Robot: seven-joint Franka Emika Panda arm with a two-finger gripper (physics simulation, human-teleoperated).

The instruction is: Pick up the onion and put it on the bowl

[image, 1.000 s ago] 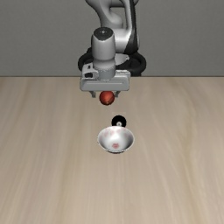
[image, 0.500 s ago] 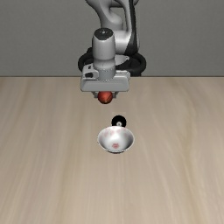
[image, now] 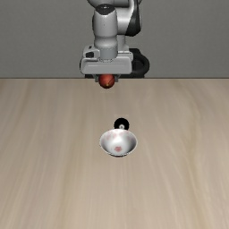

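Currently my pincer [image: 106, 80] is closed on the onion [image: 106, 82], with the jaws standing narrow at either side of it. The onion hangs well clear of the worktop [image: 36, 161], tucked close under the hand so that only its lower, reddish-brown part shows. The bowl [image: 119, 142] stands upright on the worktop, well apart from the onion, lower in the exterior view and slightly toward that view's right. A small dark patch [image: 121, 122] lies on the worktop just beyond the bowl's rim; I judge it to be an object, not a shadow. Assessment of the load: the onion appears small, round and firm, and I take it to be light, so weight is no concern. Its smooth, curved skin is the weak point, since a round body can turn or slide out between flat jaws if held off-centre. The sound hold is across its widest girth, with the jaws opposed through the middle, at moderate pressure only; whether my present hold sits exactly there I cannot confirm, as the hand covers the upper half. Assessment of the receiver: the bowl looks thin-walled, shallow and light, resting on a narrow base, and could tip or skate if struck on the rim. I judge that release should come low and over the bowl's centre, so the onion settles instead of rolling out.
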